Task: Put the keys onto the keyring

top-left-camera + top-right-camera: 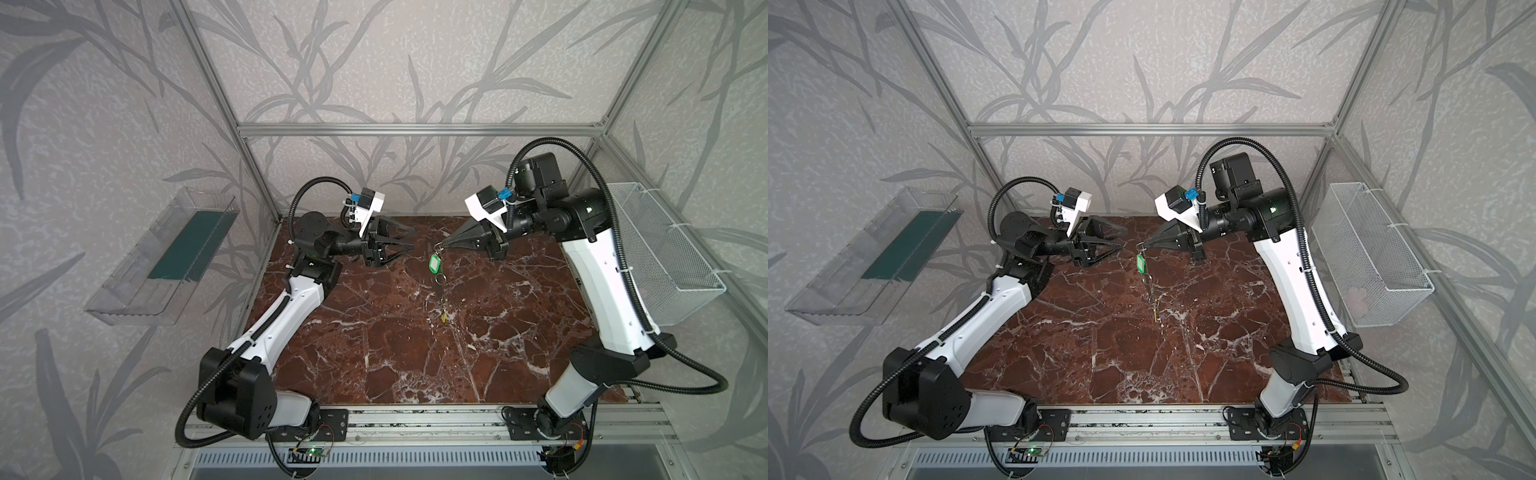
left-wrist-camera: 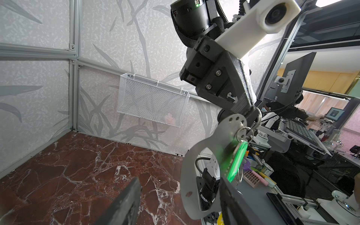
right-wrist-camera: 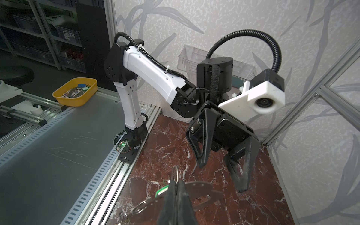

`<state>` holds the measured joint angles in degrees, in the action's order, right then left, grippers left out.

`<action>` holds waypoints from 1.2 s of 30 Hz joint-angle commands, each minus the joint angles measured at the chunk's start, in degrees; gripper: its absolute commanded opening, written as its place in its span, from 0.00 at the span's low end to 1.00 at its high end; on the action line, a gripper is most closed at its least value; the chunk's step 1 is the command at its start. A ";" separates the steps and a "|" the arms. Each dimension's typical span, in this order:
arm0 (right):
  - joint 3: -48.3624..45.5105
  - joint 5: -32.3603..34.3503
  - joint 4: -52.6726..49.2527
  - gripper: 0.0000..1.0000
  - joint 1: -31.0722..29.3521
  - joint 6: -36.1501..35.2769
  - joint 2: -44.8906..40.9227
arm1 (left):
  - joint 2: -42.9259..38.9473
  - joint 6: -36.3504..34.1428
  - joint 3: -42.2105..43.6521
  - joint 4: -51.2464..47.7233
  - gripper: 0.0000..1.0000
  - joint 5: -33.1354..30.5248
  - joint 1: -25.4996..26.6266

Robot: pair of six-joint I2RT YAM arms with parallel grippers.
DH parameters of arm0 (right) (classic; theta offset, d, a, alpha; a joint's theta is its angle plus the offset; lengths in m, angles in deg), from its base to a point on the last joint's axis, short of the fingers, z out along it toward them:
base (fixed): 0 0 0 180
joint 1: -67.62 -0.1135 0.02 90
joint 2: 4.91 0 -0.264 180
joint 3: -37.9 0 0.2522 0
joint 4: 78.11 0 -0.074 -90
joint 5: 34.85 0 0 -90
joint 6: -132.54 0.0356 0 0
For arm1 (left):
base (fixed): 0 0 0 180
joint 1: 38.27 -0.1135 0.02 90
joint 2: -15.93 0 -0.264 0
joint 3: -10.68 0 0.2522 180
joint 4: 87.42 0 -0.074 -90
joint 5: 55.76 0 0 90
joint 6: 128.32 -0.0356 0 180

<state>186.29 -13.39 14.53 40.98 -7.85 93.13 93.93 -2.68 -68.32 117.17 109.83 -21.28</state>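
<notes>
My right gripper (image 1: 444,244) (image 3: 176,183) is shut on the top end of the keyring (image 2: 188,175) (image 3: 200,187), a flat grey plate with a big oval cutout that hangs above the marble. A key with a green tag (image 1: 435,264) (image 1: 1141,263) (image 2: 236,161) dangles from a small ring near the grip. Lower down hangs a yellow tag (image 1: 444,318) (image 1: 1156,316); how it is attached I cannot tell. My left gripper (image 1: 409,239) (image 1: 1121,239) (image 2: 177,206) is open and holds nothing, a short way left of the plate, apart from it.
The red-brown marble table (image 1: 374,340) lies below both arms. A white wire basket (image 1: 665,249) hangs on the right wall and a clear plastic bin (image 1: 166,253) on the left wall. A yellow tray (image 3: 75,91) sits outside the cell.
</notes>
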 commanded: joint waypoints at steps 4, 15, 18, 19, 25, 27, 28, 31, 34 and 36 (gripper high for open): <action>2.12 -0.77 0.57 0.00 -0.54 1.47 1.87 | -6.19 -27.64 -2.36 -33.89 0.65 -10.23 4.96; 2.65 -1.34 0.65 0.00 -1.26 1.57 2.55 | -6.99 -31.95 -2.80 -41.00 0.65 -22.47 9.02; 2.57 -1.47 0.48 0.00 -1.39 1.35 2.42 | -6.44 -31.61 -3.00 -40.47 0.64 -23.61 9.22; 2.55 -1.43 0.48 0.00 -1.35 1.34 2.41 | -6.25 -31.30 -3.06 -40.14 0.64 -23.82 9.32; 2.30 -1.43 0.47 0.00 -1.34 1.15 2.34 | -5.34 -30.89 -3.51 -39.70 0.64 -24.19 9.81; 2.16 -1.45 0.48 0.00 -1.34 1.11 2.34 | -5.22 -30.97 -3.50 -39.70 0.63 -24.84 10.11; 2.13 -1.43 0.48 0.00 -1.35 1.15 2.31 | -5.22 -30.98 -3.41 -39.82 0.62 -25.14 10.23; 2.09 -1.47 0.48 0.00 -1.40 1.13 2.32 | -5.16 -31.11 -3.16 -39.76 0.59 -26.30 10.67; 1.89 -1.48 0.57 0.00 -1.49 1.21 2.16 | -5.22 -31.10 -3.02 -39.57 0.53 -27.31 11.06; 1.72 -1.51 0.64 0.00 -1.47 1.33 2.06 | -5.35 -31.09 -2.73 -39.11 0.49 -27.58 11.27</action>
<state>186.94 -13.34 14.59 39.80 -6.89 95.36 88.62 -32.87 -69.78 76.97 83.47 -10.35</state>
